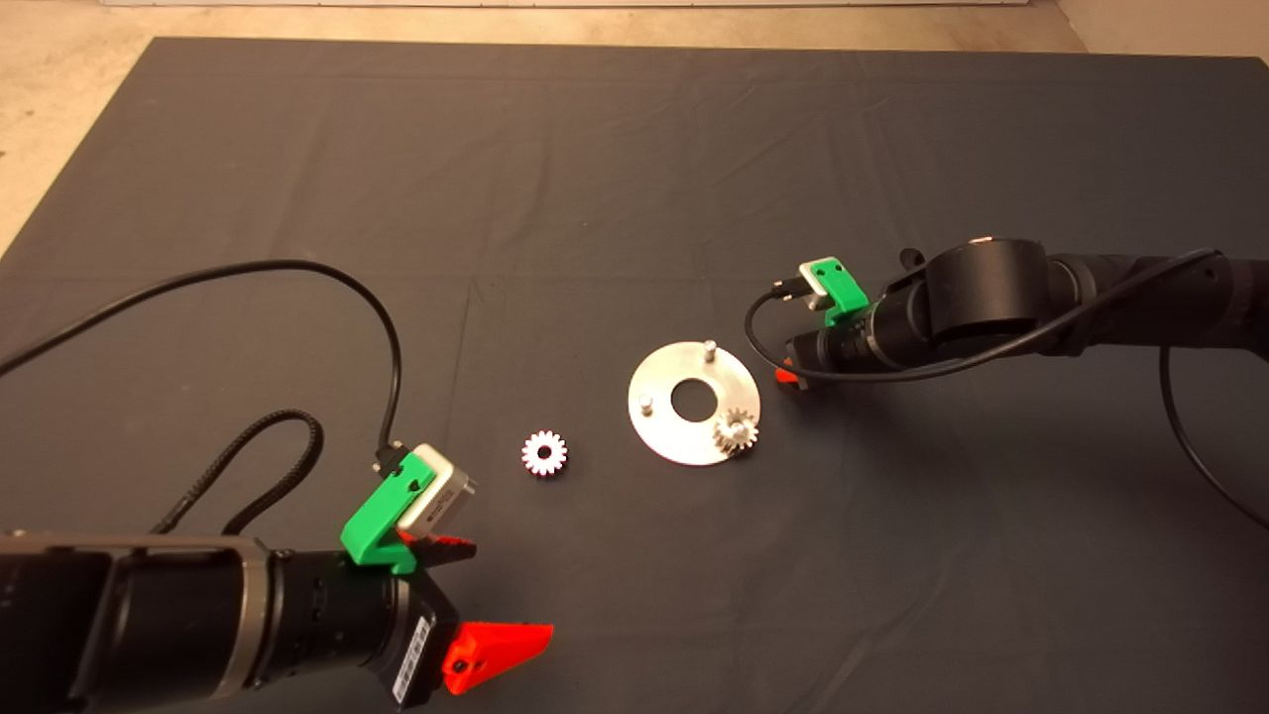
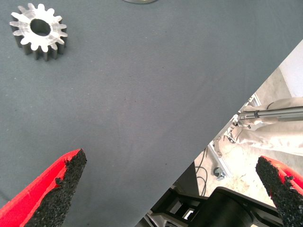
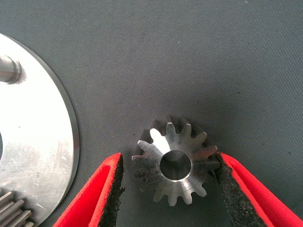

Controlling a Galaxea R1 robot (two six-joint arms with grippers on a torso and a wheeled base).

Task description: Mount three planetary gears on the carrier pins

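The right gripper (image 3: 168, 182), half open, straddles a loose planetary gear (image 3: 175, 165) right of the disc (image 1: 694, 402); small, rigid, slick steel, best pinched across its teeth.

The head camera looks steeply down from above onto the dark mat (image 1: 634, 178) covering the bench, far enough back to take in the disc (image 1: 694, 404) at centre and both arms. The left wrist camera rides behind the left pincer (image 2: 170, 189), facing along its fingers, well apart from the disc; it shares with the head view the loose gear (image 2: 39, 31) and a sliver of the disc's rim. The right wrist camera sits close over the mat just beside the disc, sharing its rim and one pin (image 3: 9, 69) with the head view.
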